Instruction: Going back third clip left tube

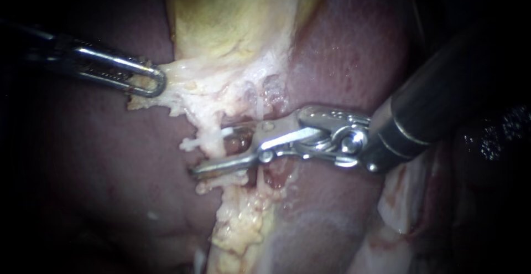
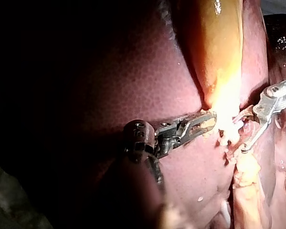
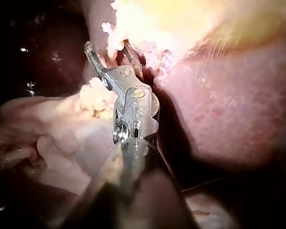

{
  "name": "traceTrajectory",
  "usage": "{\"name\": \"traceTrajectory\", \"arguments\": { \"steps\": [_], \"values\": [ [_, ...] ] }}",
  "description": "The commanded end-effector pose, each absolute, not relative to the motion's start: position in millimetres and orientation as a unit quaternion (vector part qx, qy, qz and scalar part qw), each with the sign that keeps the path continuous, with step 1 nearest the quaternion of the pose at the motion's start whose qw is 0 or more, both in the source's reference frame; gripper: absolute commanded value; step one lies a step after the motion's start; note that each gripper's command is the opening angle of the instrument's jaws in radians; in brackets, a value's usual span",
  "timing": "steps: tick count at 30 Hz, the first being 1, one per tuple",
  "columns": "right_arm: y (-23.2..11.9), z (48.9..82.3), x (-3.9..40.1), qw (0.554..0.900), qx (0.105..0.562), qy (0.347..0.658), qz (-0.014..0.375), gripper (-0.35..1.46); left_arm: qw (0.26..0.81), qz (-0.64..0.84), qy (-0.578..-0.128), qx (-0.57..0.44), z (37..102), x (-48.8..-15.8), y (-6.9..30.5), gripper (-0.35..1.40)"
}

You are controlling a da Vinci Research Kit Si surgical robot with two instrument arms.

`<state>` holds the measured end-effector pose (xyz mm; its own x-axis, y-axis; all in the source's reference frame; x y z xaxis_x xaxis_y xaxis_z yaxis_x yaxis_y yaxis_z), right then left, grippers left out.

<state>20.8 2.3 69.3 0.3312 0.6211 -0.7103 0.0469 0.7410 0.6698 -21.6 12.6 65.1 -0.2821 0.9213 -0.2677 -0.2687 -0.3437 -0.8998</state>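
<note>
The yellow gallbladder (image 1: 232, 14) narrows into pale, ragged tissue (image 1: 188, 86). My left instrument (image 1: 152, 80) is shut on the edge of that tissue and holds it out to the left. Below it a pale tube (image 1: 211, 138) runs down toward fatty tissue. My right instrument (image 1: 224, 149) straddles this tube, with one jaw above and one below and a clear gap between them. A small white piece (image 1: 228, 132) lies on the tube by the upper jaw; I cannot tell whether it is a clip. The right wrist view shows the same jaws (image 3: 109, 57) spread at the pale tissue.
Dark red liver (image 1: 83, 158) surrounds the site on both sides. A thin strand (image 1: 260, 105) and a reddish patch (image 1: 271, 94) lie just right of the tube. Lumpy yellow fat (image 1: 243, 224) continues downward. The right instrument's wide shaft (image 1: 442, 102) crosses the right side.
</note>
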Motion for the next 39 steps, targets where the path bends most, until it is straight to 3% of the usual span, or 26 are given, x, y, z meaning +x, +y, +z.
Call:
{"name": "traceTrajectory", "arguments": {
  "steps": [1,11,21,39],
  "values": [
    [2.3,69.1,20.5,0.759,0.296,0.550,0.182,0.50,0.424,0.702,-0.385,-0.423,65.1,-21.6,12.6,-0.35],
    [3.3,66.6,14.4,0.780,0.230,0.570,0.120,0.50,0.424,0.702,-0.385,-0.423,65.0,-21.6,12.6,-0.35],
    [3.6,63.8,8.5,0.784,0.211,0.577,0.089,0.50,0.424,0.702,-0.386,-0.423,65.0,-21.5,12.7,-0.35],
    [3.2,62.1,5.0,0.787,0.208,0.573,0.094,0.50,0.424,0.702,-0.385,-0.423,65.0,-21.7,12.7,-0.35]
  ]
}}
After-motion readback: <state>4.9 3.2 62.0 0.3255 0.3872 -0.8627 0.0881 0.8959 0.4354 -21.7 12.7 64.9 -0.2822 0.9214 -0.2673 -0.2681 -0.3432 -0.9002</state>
